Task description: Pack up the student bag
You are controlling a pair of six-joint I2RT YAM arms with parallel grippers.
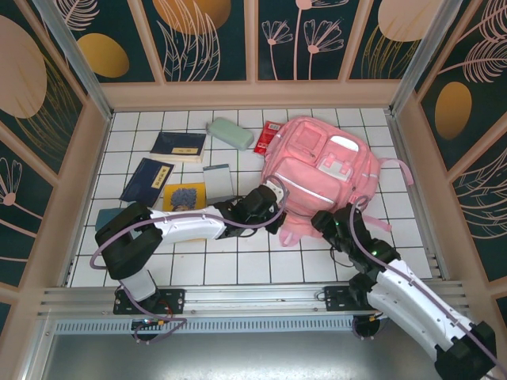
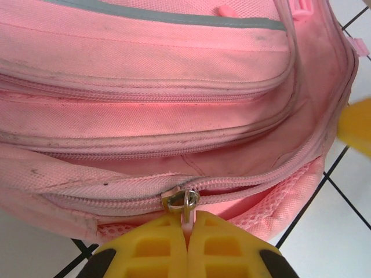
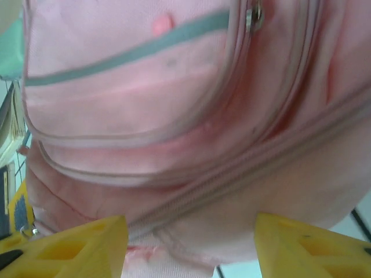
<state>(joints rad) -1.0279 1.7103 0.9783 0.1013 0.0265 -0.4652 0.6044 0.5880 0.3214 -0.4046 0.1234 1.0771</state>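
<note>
Student bag near right table edge

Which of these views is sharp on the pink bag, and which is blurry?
Left wrist: sharp; student bag weave and zipper pull crisp. Right wrist: bag soft and hazy, yellow fingers blurred. Top external: in focus, evenly lit.

Bright, even light leaves only faint shadows, and my right wrist view blurs the student bag throughout.
</note>
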